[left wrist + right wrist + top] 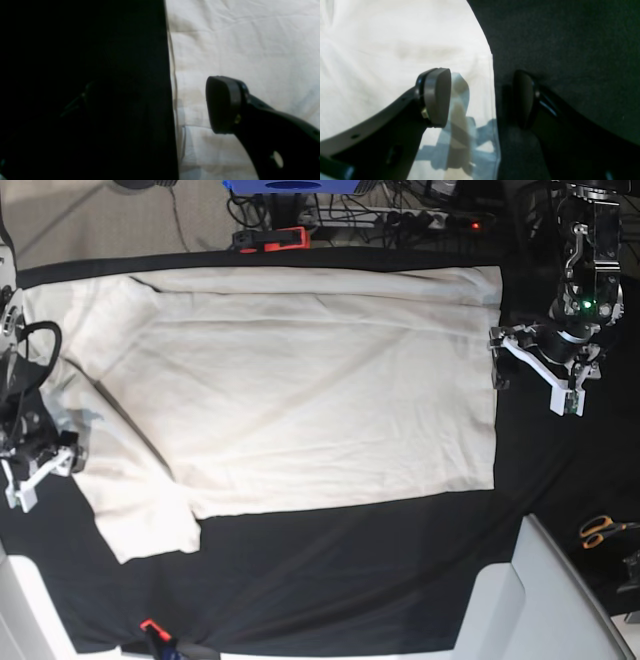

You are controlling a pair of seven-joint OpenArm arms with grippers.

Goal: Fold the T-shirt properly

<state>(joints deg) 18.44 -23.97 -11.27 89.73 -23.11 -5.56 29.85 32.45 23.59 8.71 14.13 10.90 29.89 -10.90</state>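
T-shirt [290,395]: one, cream cotton, wrinkled, lying flat on one black cloth [350,580]. Two grippers, left gripper [497,358] at 3 o'clock, right gripper [62,442] at 9, both gaping, holding nothing.

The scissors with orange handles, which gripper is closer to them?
Left. The left gripper hangs at the T-shirt edge, above the scissors in the base view; the right gripper is across the shirt.
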